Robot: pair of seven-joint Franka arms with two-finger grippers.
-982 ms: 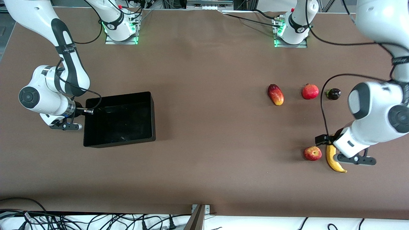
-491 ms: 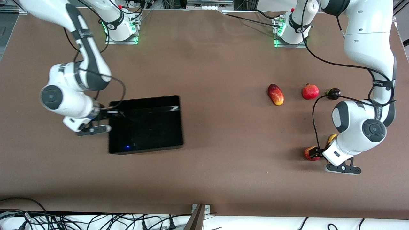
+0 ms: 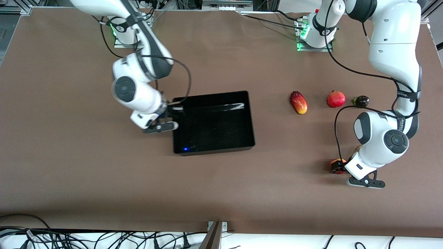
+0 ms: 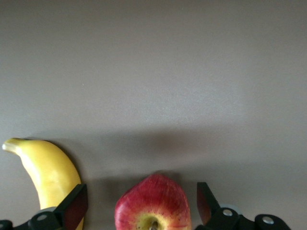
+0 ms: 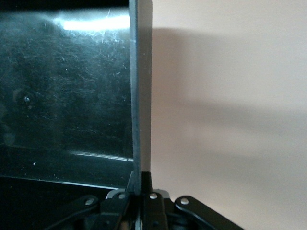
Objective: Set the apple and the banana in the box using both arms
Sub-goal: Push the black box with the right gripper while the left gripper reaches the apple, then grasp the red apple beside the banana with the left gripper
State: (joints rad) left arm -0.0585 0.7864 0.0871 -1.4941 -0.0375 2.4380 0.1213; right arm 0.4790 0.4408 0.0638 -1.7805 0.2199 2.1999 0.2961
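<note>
The black box [image 3: 214, 94] hangs in the air near the table's middle. My right gripper [image 3: 172, 116] is shut on its wall at the right arm's end, and the wall [image 5: 141, 96] runs straight out from between the closed fingers [image 5: 143, 179]. The red apple [image 3: 335, 166] lies toward the left arm's end, nearer to the front camera than the other fruits except the banana. My left gripper [image 4: 141, 203] is low over it and open, one finger [image 4: 74, 206] on each side and clear of its skin. The yellow banana [image 4: 48, 172] lies close beside the apple, hidden under the left arm in the front view.
Farther from the front camera than the apple, three fruits lie in a row: an elongated red-and-yellow one [image 3: 298, 102], a red pomegranate [image 3: 336, 99] and a small dark purple one [image 3: 361, 101]. Bare brown table lies between the box and the fruits.
My right arm has carried the box by its wall from the right arm's end toward the table's middle. The left gripper has shifted from over the banana to over the apple.
</note>
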